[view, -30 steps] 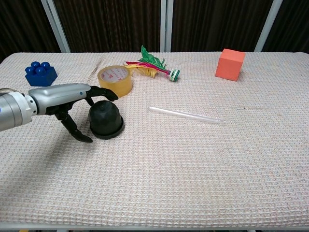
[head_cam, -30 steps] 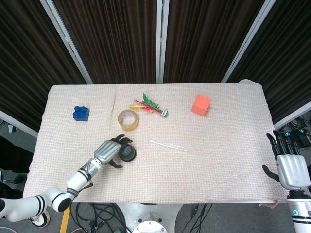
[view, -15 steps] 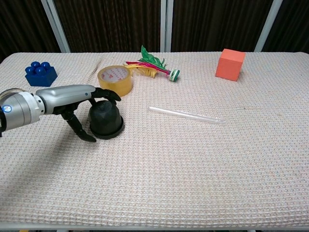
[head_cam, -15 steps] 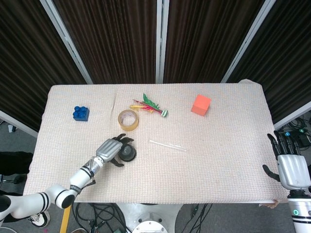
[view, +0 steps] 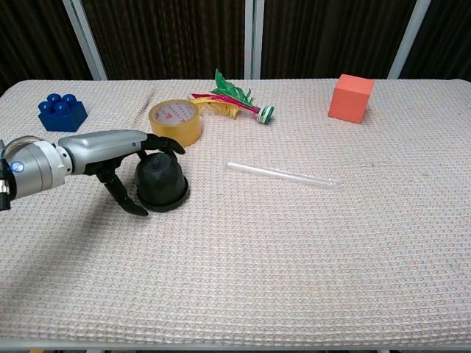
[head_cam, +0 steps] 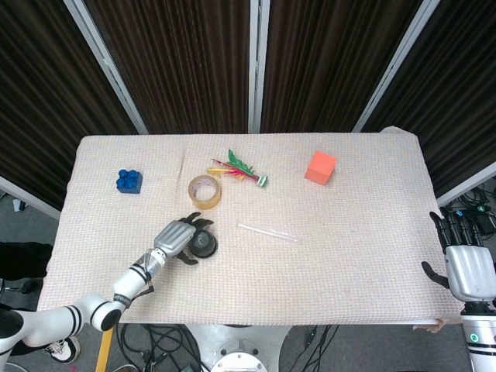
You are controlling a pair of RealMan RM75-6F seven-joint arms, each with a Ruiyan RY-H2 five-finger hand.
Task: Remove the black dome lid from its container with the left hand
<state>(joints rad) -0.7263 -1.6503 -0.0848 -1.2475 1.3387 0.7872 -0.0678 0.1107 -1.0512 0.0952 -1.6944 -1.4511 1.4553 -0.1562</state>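
Observation:
The black dome lid [view: 160,180] stands on a wider black base on the cloth, left of the table's middle; in the head view the lid [head_cam: 204,245] is partly covered. My left hand [view: 110,151] reaches in from the left and cups it. Its fingers [view: 163,145] reach around the dome's far side and its thumb [view: 132,206] hangs by the base on the near left side. I cannot tell whether they press on it. The dome sits flat on the table. My right hand [head_cam: 469,267] hangs off the table's right edge with fingers extended, holding nothing.
A yellow tape roll [view: 175,122] lies just behind the dome. A blue brick [view: 62,111] is at the far left. A green and red feathered toy [view: 232,98], a clear tube [view: 283,174] and an orange cube [view: 350,98] lie to the right.
My left hand has slid a little closer around the dome, its thumb now nearer the base. The dome has not moved. The right hand has shifted slightly.

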